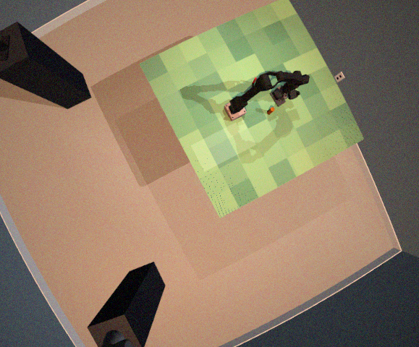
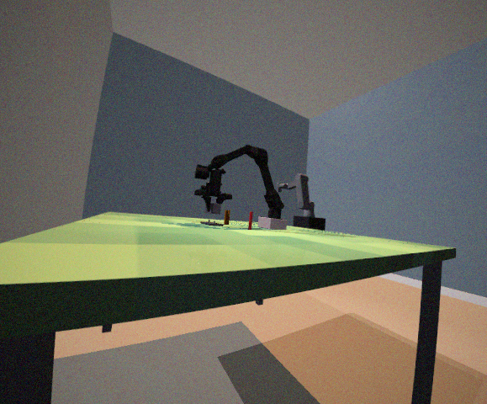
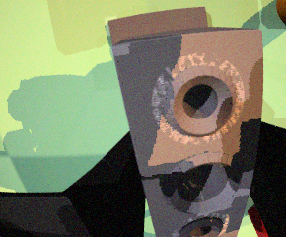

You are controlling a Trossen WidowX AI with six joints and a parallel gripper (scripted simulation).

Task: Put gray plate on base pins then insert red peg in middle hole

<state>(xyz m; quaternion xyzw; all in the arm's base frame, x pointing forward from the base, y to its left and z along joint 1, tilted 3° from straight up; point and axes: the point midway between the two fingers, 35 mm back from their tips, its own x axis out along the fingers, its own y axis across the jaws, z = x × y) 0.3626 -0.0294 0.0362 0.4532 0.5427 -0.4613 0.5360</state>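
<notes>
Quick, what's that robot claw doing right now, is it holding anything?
Gripper: closed on the gray plate, holding it in the air above the green table.
</notes>
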